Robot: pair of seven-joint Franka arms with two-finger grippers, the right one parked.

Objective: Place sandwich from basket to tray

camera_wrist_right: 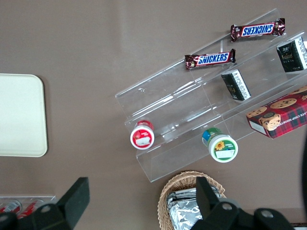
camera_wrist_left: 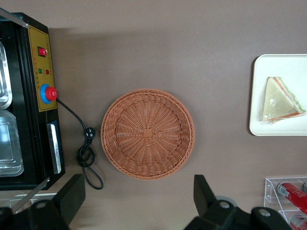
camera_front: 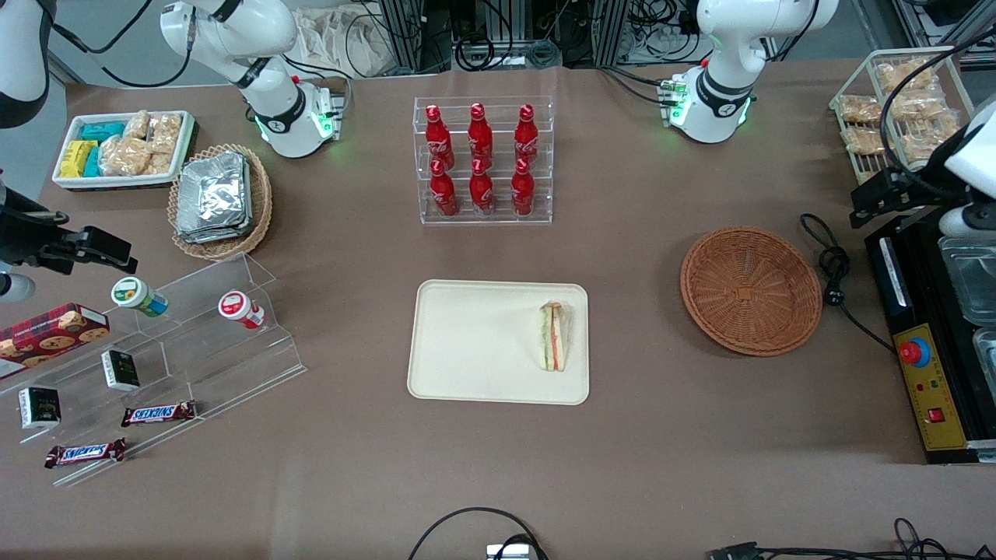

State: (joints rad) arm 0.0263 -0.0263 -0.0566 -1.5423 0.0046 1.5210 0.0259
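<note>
The left arm's gripper (camera_wrist_left: 136, 206) hangs high above the wicker basket (camera_wrist_left: 147, 133), facing down, fingers (camera_wrist_left: 205, 194) spread wide and apparently holding nothing. The sandwich (camera_front: 554, 336) lies on the cream tray (camera_front: 467, 342), near its basket-side edge.

Sandwich (camera_front: 554, 336) on tray (camera_front: 467, 342), basket (camera_front: 751, 289) empty
</note>
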